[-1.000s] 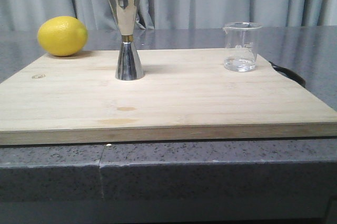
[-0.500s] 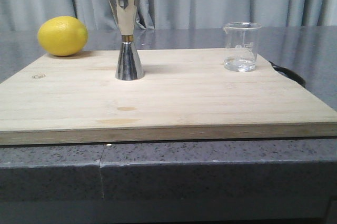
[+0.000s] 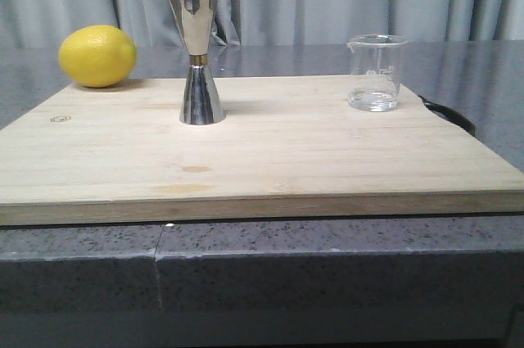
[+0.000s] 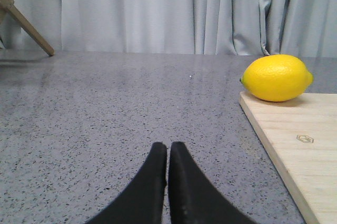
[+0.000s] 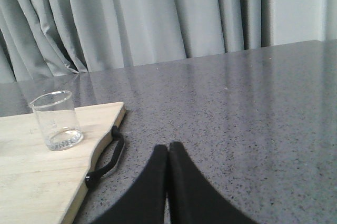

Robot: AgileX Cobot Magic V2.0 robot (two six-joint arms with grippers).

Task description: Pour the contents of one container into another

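Note:
The clear glass beaker [image 3: 376, 73] stands upright at the back right of the wooden board [image 3: 270, 160], with a little clear liquid in its bottom; it also shows in the right wrist view as the beaker [image 5: 56, 120]. The polished steel jigger [image 3: 199, 51] stands upright at the back of the board, left of centre. Neither arm appears in the front view. My left gripper [image 4: 168, 147] is shut and empty over the grey counter, left of the board. My right gripper [image 5: 168, 149] is shut and empty over the counter, right of the board.
A yellow lemon [image 3: 97, 56] lies at the board's back left corner, also seen as the lemon [image 4: 277, 77]. A black strap handle [image 5: 107, 158] hangs off the board's right edge. A wooden stand leg [image 4: 21, 21] rises far left. Grey curtains close off the back.

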